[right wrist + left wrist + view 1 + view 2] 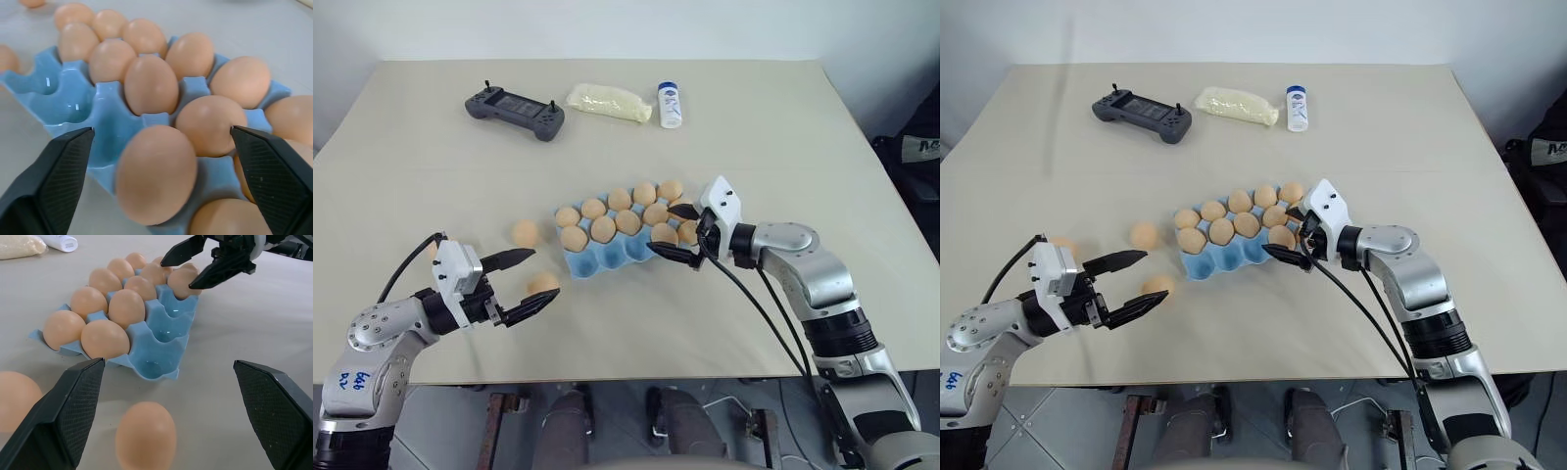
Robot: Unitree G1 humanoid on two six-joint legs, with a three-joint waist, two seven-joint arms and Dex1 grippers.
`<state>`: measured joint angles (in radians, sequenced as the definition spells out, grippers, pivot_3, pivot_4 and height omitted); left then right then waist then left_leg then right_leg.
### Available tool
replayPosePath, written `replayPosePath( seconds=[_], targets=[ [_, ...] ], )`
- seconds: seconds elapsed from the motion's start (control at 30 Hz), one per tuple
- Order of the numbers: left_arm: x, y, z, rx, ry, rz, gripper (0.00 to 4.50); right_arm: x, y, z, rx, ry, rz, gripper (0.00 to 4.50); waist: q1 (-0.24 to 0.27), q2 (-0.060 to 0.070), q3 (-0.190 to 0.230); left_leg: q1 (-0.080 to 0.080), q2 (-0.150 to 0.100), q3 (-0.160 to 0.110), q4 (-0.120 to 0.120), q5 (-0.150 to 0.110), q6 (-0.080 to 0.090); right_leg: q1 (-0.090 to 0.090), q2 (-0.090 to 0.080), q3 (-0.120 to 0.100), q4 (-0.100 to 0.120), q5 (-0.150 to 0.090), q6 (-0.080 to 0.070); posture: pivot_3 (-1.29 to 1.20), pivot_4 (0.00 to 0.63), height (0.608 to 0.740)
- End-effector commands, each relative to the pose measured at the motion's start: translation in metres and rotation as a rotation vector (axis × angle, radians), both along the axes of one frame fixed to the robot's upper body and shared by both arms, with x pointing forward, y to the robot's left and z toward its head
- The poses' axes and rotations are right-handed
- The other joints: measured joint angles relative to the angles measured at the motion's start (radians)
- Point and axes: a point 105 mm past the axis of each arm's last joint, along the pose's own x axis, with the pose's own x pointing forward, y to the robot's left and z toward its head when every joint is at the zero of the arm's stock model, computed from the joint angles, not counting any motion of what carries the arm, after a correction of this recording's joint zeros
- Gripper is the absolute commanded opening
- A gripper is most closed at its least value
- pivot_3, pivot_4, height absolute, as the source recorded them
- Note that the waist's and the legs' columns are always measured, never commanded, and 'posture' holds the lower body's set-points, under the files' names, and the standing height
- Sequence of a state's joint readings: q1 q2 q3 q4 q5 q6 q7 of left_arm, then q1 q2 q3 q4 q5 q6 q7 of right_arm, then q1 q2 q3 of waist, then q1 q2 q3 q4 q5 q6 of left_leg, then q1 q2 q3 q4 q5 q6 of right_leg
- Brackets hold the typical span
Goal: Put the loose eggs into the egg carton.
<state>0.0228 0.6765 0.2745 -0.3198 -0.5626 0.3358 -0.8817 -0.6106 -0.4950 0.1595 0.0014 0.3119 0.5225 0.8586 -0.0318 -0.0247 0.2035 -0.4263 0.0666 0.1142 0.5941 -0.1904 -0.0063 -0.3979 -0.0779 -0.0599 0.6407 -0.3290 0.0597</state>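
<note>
Smooth tan-orange loose eggs (543, 283) lie beside the light blue egg carton (607, 257).

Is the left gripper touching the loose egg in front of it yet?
Apart. In the left wrist view the left gripper stands open, gaps between both fingers and the loose egg.

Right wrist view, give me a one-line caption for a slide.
Open right gripper straddling an egg seated in the near row of the blue egg carton.
</note>
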Motion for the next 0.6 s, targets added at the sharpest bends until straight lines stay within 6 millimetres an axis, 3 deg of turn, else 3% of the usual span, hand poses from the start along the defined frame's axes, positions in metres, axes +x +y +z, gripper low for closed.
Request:
replayPosePath(
  seconds=[0.03, 0.17, 0.3, 0.6],
  targets=[
    [-0.003, 0.002, 0.013, -0.005, -0.06, 0.035, 4.5, -0.012, 0.002, 0.021, 0.043, -0.045, 0.071, 4.47, 0.0, 0.0, 0.0, 0.0, 0.0, 0.0, 0.0, 0.0, 0.0, 0.0, 0.0, 0.0, 0.0, 0.0, 0.0, 0.0, 0.15, 0.74],
    [-0.002, 0.017, 0.018, -0.02, -0.07, 0.181, 4.5, -0.024, -0.002, 0.037, 0.125, -0.056, 0.171, 4.47, 0.001, 0.0, 0.0, 0.0, 0.0, 0.0, 0.0, 0.0, 0.0, 0.0, 0.0, 0.0, 0.0, 0.0, 0.0, 0.0, 0.15, 0.74],
    [-0.007, 0.04, 0.018, -0.035, -0.066, 0.379, 4.5, -0.034, -0.014, 0.035, 0.109, -0.081, 0.258, 4.47, 0.001, 0.0, 0.0, 0.0, 0.0, 0.0, 0.0, 0.0, 0.0, 0.0, -0.001, 0.0, 0.0, 0.0, 0.0, 0.0, 0.15, 0.74],
    [-0.052, 0.068, 0.005, -0.065, -0.025, 0.641, 4.5, -0.035, -0.028, 0.025, 0.084, -0.038, 0.377, 4.47, -0.002, 0.0, 0.0, 0.001, 0.0, 0.001, 0.001, -0.003, -0.004, 0.0, 0.0, 0.001, 0.0, 0.0, -0.001, 0.0, 0.15, 0.74]
  ],
)
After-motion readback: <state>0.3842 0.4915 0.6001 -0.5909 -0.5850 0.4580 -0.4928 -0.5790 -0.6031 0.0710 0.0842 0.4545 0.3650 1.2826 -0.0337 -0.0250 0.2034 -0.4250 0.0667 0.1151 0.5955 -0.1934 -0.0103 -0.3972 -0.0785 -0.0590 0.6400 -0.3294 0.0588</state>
